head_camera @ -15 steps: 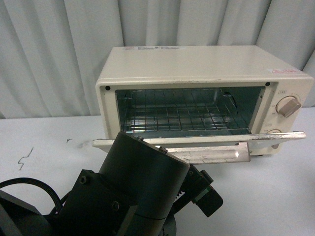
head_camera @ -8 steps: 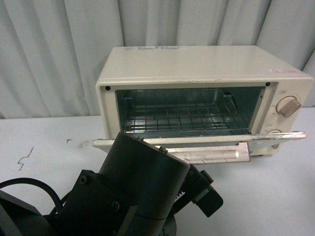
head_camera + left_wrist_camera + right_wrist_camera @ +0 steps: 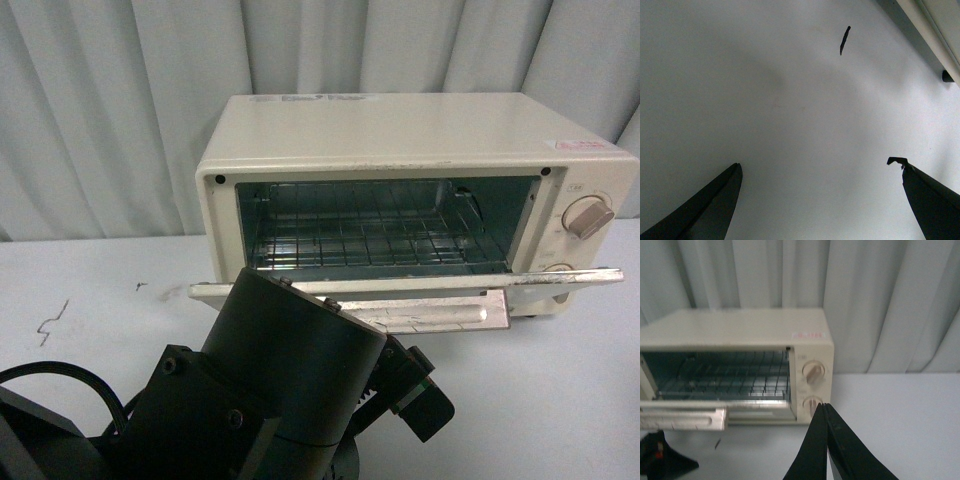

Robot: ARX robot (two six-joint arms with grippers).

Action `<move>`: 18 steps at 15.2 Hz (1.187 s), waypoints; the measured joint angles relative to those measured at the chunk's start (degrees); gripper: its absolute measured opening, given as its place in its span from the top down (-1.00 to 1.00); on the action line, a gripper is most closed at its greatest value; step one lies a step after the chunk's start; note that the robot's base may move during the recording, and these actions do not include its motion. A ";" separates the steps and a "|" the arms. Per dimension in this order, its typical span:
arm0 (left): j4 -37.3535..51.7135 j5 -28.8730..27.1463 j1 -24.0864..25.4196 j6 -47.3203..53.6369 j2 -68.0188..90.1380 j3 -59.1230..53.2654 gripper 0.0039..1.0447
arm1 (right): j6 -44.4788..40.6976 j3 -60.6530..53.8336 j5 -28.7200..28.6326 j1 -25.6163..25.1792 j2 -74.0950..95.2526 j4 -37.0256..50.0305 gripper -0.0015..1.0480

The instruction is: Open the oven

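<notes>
The cream-white oven (image 3: 400, 125) stands at the back of the white table, its door (image 3: 400, 287) folded down flat and the beige bar handle (image 3: 440, 315) facing me. A wire rack (image 3: 365, 245) shows inside the lit cavity. Two round knobs (image 3: 586, 217) sit on its right side. My left arm's dark body (image 3: 270, 390) fills the lower left of the front view, below the door. The left gripper (image 3: 820, 167) hangs open over bare table, nothing between its fingers. From the right wrist, the oven (image 3: 735, 330) lies ahead, and my right gripper (image 3: 823, 406) is shut and empty, short of the lower knob.
Grey curtains (image 3: 120, 100) hang behind the table. A black scribble mark (image 3: 48, 325) is on the tabletop (image 3: 560, 400) at the left, and a small dark stroke (image 3: 844, 40) shows under the left wrist. A black cable (image 3: 60, 375) loops at the lower left.
</notes>
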 joint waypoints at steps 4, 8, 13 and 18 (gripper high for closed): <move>-0.07 -0.04 0.00 0.00 0.00 0.02 -0.87 | 0.00 0.00 0.00 0.00 -1.49 0.28 0.96; -0.07 -0.07 0.00 0.00 0.00 0.02 -0.87 | 0.00 0.00 0.00 0.00 -1.46 0.24 0.23; -0.07 -0.07 0.00 0.00 0.00 0.02 -0.87 | 0.02 0.00 0.00 0.00 -1.46 0.24 -0.90; 7.58 -19.61 -2.01 -13.84 -4.17 -5.77 -0.87 | 0.02 0.00 -0.02 0.00 -1.46 0.24 -0.87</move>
